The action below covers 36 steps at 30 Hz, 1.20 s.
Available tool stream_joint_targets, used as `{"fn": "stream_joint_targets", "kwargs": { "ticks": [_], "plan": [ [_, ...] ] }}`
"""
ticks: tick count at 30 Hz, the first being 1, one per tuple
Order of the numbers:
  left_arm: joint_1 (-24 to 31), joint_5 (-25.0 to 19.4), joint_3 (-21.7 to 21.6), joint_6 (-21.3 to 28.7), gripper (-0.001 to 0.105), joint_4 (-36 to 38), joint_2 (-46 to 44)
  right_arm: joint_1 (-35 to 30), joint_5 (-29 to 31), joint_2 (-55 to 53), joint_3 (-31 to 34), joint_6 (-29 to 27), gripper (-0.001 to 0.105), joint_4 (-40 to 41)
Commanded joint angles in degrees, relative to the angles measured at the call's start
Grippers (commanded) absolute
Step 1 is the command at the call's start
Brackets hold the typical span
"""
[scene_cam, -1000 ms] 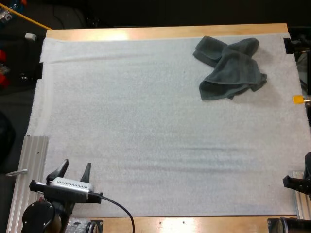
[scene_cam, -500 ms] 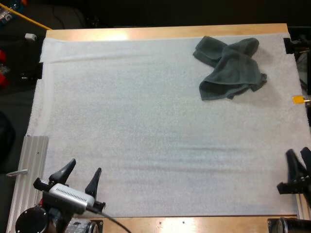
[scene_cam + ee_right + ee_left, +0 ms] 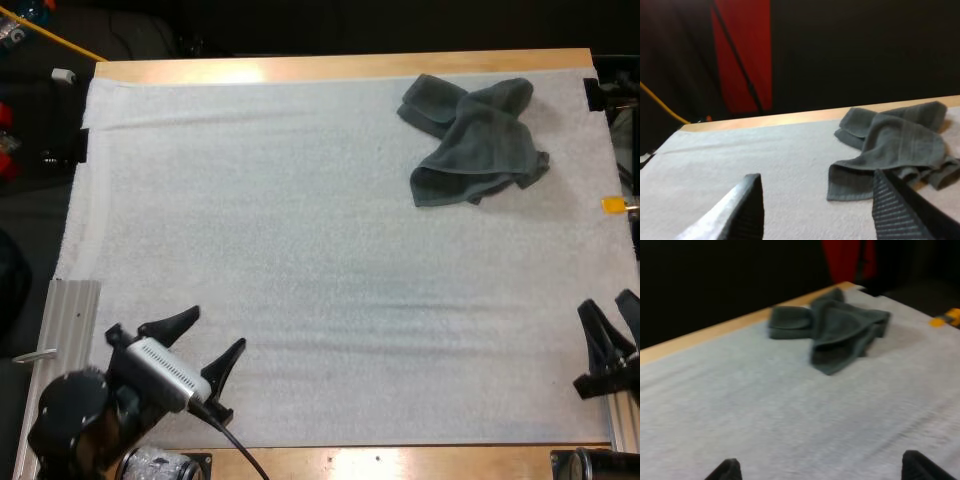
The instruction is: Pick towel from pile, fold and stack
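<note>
**Both grippers released; towel lies at far right of mat**

Left gripper: fingers spread wide, grasping nothing, high over the near left corner of the white mat and angled toward the far right. Right gripper: fingers apart and empty, at the mat's near right edge. One crumpled dark grey-green towel lies on the mat near its far right corner, close to the far edge of the wooden table, well apart from both grippers

Dark grey-green towel, crumpled (perhaps doubled over itself), near far right corner of white mat
</note>
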Motion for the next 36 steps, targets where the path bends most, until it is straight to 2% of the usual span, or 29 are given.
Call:
{"fn": "stream_joint_targets", "kwargs": {
  "ticks": [1, 6, 13, 21, 23, 26, 32, 36],
  "plan": [
    [-0.32, 2.02, -0.81, 0.0, 0.062, -0.46, 1.42, 0.23, -2.45, 2.23, -1.3, -0.27, 0.049, -0.59],
    [-0.44, 8.84, -1.29, 0.0, 0.062, -4.14, 5.37, 0.23, -8.36, 9.43, -4.73, -0.27, 0.049, -0.1],
    [-0.44, 9.84, -1.29, 0.0, 0.062, -8.95, 9.26, 4.17, -8.57, 18.85, -8.3, 0.19, 0.049, -0.18],
    [-0.44, 9.84, -1.29, 0.0, 0.062, -9.48, 10.79, 16.54, 2.73, 29.39, -9.0, 5.42, 0.048, -2.83],
    [-0.44, 9.84, -1.29, 0.0, 0.062, -9.28, 10.79, 20.64, 7.43, 33.7, -9.0, 7.67, 0.048, -4.82],
    [-0.44, 9.84, -1.29, 0.0, 0.062, -8.44, 10.79, 24.31, 10.23, 39.42, -9.0, 9.96, 0.048, -8.5],
    [-0.44, 9.84, -1.29, 0.0, 0.062, -5.22, 10.79, 26.01, 15.18, 51.27, -9.0, 21.99, 0.048, -17.25],
    [-0.44, 9.84, -1.29, 0.0, 0.062, -2.66, 10.79, 26.01, 17.25, 56.8, -9.0, 28.06, 0.048, -22.38]
  ]
}}
